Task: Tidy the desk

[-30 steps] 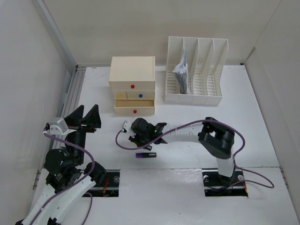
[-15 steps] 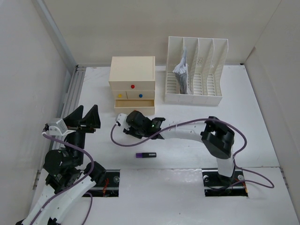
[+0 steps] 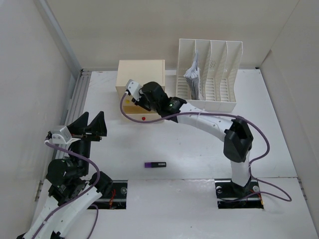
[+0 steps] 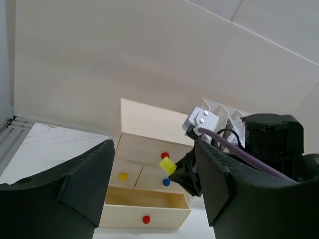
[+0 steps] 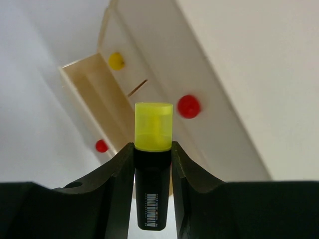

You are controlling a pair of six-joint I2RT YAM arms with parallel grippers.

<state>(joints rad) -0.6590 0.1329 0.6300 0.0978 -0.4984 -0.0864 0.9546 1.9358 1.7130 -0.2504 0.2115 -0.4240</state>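
Desk [image 3: 189, 149]: right end effector [image 5: 152, 149] grips highlighter [image 5: 153, 124]

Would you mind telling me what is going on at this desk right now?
The right hand holds a yellow-capped highlighter in front of the small drawer box, above its open bottom drawer, so it looks set to be dropped in. The left hand is open and holds nothing, off to the left. A purple marker lies on the desk near the arms, not yet put away.
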